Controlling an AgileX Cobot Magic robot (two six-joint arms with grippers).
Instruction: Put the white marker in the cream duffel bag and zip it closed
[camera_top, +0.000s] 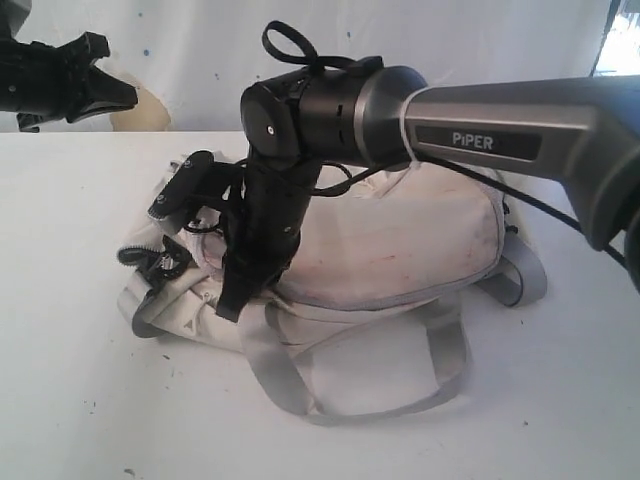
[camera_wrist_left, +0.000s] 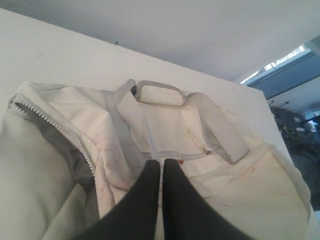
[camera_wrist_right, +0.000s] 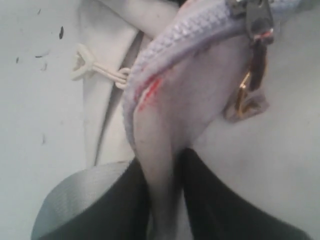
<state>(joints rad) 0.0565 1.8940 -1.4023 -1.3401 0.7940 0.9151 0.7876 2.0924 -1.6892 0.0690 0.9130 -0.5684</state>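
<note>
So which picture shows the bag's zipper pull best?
The right wrist view: the zipper pull is close up and clear. The left wrist view shows only zipper teeth, no pull. In the exterior view the right arm blocks that part of the cream duffel bag.

Bright, flat daylight everywhere, washing the table (camera_top: 70, 400) nearly to pure white. Only soft, pale shadows along the edge of the cream duffel bag (camera_top: 400, 250) (barely darker than the cloth). Right wrist close-up somewhat soft; left wrist view mildly soft, slightly grainy.
</note>
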